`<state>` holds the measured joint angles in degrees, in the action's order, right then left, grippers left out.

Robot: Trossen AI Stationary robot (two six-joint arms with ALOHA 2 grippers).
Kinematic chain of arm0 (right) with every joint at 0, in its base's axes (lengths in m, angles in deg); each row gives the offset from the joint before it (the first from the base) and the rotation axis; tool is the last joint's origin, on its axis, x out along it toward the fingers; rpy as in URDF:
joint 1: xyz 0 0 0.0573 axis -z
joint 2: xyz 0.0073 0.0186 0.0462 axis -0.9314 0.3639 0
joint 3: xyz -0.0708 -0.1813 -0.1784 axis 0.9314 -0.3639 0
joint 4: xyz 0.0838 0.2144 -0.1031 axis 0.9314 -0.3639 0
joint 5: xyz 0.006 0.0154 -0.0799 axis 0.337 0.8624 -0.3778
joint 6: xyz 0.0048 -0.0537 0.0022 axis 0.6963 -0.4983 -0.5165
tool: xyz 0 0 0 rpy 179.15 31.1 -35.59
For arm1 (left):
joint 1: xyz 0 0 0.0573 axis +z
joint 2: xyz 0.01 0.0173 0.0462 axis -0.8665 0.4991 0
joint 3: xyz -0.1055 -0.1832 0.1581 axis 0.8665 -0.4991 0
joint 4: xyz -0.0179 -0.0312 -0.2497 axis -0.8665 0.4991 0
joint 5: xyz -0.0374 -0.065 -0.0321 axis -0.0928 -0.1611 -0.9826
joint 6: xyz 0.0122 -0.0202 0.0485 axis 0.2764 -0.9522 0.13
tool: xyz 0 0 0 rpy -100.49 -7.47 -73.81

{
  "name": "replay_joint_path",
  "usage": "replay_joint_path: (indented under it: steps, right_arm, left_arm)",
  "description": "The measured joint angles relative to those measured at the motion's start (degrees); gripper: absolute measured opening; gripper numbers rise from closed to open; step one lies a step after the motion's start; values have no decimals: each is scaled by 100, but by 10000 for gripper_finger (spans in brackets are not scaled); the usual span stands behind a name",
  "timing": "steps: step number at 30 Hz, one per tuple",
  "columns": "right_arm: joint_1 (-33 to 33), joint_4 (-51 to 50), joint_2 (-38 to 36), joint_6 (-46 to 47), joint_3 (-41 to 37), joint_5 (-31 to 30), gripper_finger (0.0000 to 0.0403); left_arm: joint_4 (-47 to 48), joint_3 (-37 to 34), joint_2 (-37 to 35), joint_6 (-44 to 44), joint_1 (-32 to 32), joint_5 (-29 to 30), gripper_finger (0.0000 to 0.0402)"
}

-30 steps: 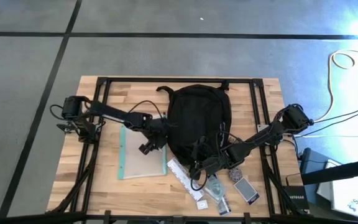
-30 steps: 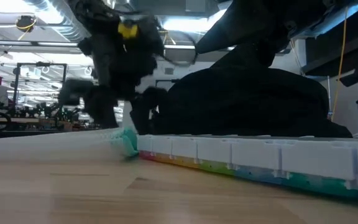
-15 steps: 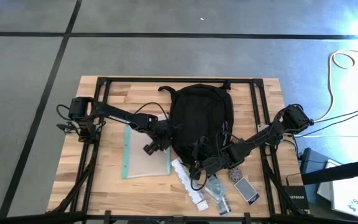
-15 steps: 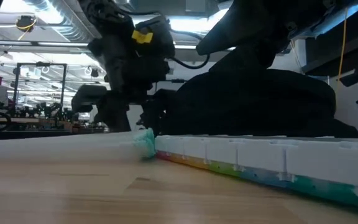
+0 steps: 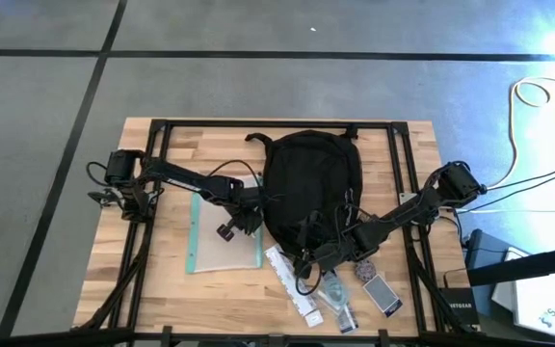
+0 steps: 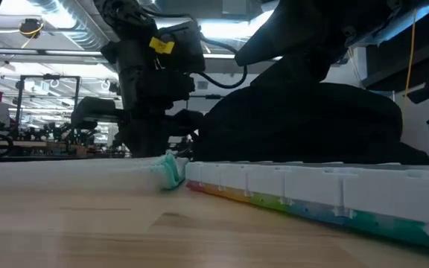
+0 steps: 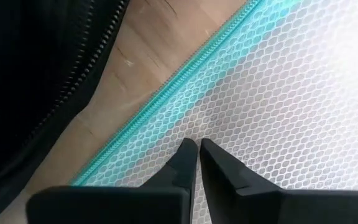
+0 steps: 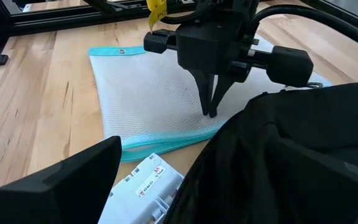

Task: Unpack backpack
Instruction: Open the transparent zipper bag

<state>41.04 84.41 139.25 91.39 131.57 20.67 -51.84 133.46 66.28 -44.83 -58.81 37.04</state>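
Mesh pouch point(image 5: 224, 236) beside the backpack point(image 5: 311, 183) is already out; left gripper point(image 7: 197, 149) just snapped together on it, empty, while right gripper point(image 5: 308, 258) stays spread.

The large black fabric backpack point(image 5: 310, 188), a rounded oval seen from above, lies flat on the wooden table at its middle, toward the far edge. Its dark straps trail off the top end (a small loop shows at the upper left corner). In the low view it rises as a soft, slumped black mound point(image 6: 304, 123). A line of black zipper teeth runs along its edge point(image 7: 73, 81), and its fabric folds loosely point(image 8: 291, 155).
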Motion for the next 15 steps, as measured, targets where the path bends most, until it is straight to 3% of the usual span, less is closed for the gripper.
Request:
replay_joint_path:
  steps: [7, 15]
  right_arm:
    - [0, 11, 0, 0, -2, 2, 390]
    - [0, 9, 0, 17, -2, 2, 390]
  left_arm:
    - [97, 59, -178, -208, -103, 0, 17]
    - [-660, 64, -195, 327, -158, 958, 100]
